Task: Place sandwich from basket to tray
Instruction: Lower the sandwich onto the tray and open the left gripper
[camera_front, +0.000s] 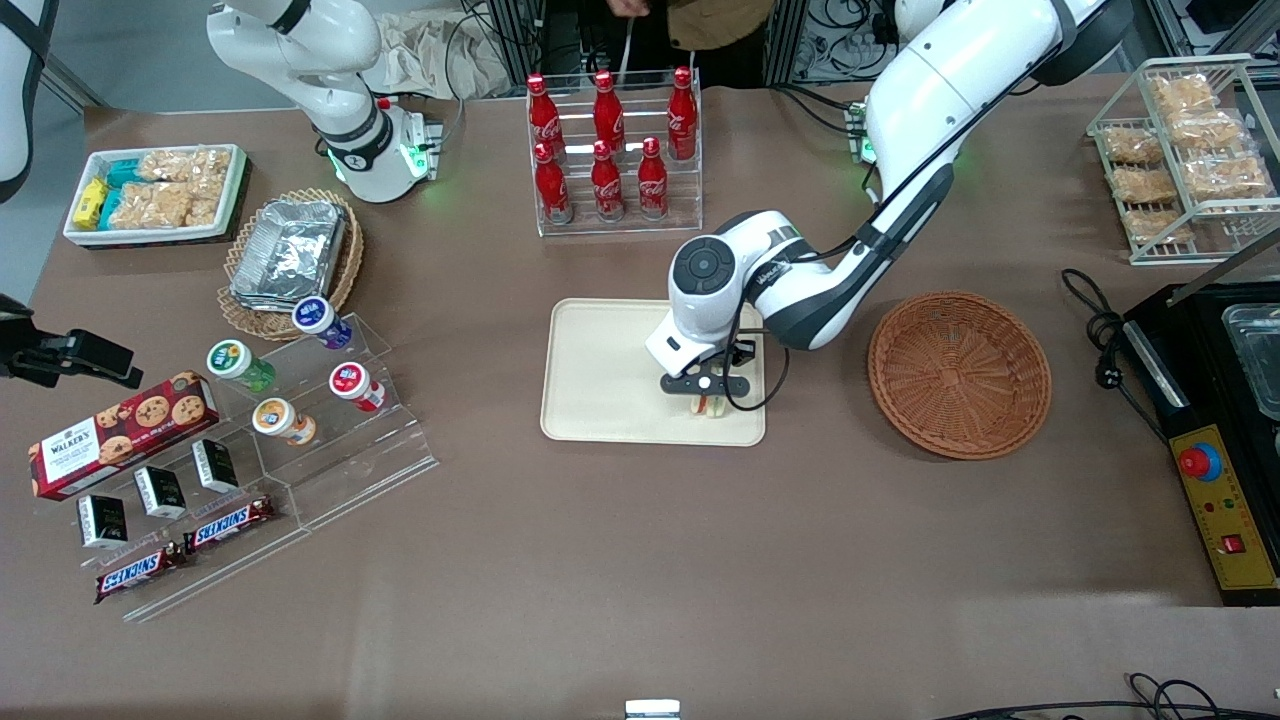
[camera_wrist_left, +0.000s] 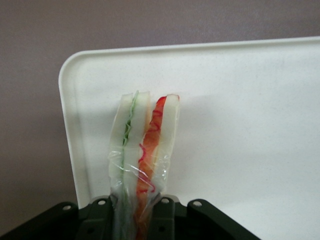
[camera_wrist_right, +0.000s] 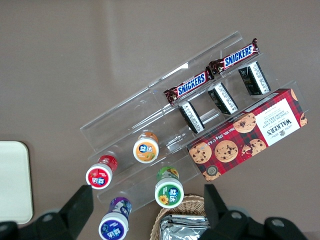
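Observation:
My left gripper (camera_front: 706, 394) is shut on the sandwich (camera_front: 712, 405), a pale bread wedge with green and orange-red layers in clear wrap. It holds it upright over the cream tray (camera_front: 600, 370), near the tray corner nearest the front camera and the basket. In the left wrist view the sandwich (camera_wrist_left: 145, 145) sticks out from between the black fingers (camera_wrist_left: 165, 216) of the gripper (camera_wrist_left: 134, 212), with the tray (camera_wrist_left: 240, 125) under it. Whether it touches the tray I cannot tell. The reddish-brown basket (camera_front: 958, 373) stands beside the tray toward the working arm's end, with nothing in it.
A rack of red cola bottles (camera_front: 610, 150) stands farther from the front camera than the tray. Toward the parked arm's end are a clear stand with cups and snack bars (camera_front: 290, 420) and a tan basket of foil trays (camera_front: 290, 255). A black control box (camera_front: 1215, 470) sits at the working arm's end.

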